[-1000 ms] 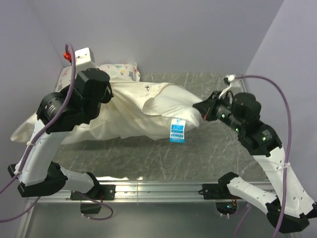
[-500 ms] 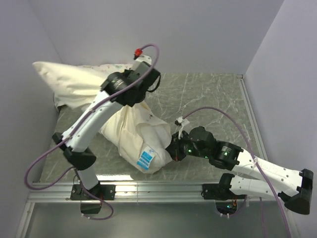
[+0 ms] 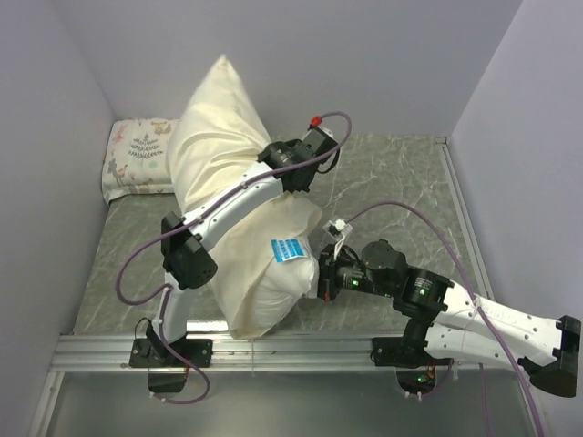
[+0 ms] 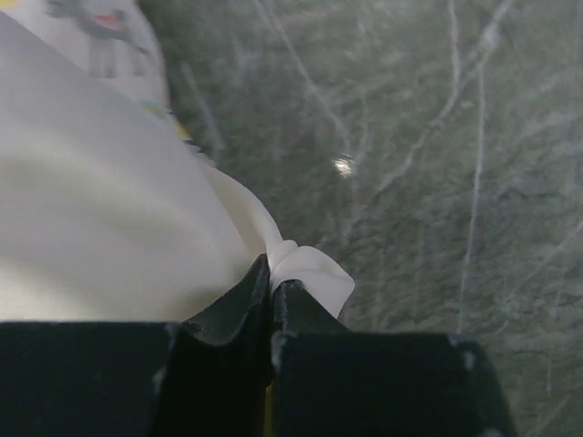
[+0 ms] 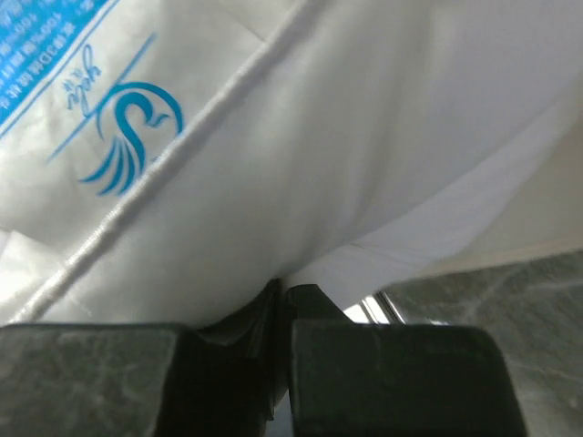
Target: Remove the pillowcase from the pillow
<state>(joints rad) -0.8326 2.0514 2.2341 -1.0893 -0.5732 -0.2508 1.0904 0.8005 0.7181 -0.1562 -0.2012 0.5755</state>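
At the desk's (image 3: 392, 182) 6 o'clock edge, the right end effector (image 3: 321, 278) clamps the pillow (image 3: 278, 289) beside its blue label (image 3: 290, 249), which bears a swan logo and unreadable script. Toward 12, the left end effector (image 4: 271, 278) pinches the raised pillowcase (image 3: 214, 127), which covers the pillow's far part. A printed pillow (image 3: 137, 155) lies at 10.

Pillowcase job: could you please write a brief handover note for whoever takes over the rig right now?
Left gripper: shut on a pinch of the pillowcase, held high over the middle of the table.
Right gripper: shut on the pillow beside its blue label, high near the front edge.
Done: the pillow's label end is bare.
Left: the rest looks sleeved; pull the two apart.
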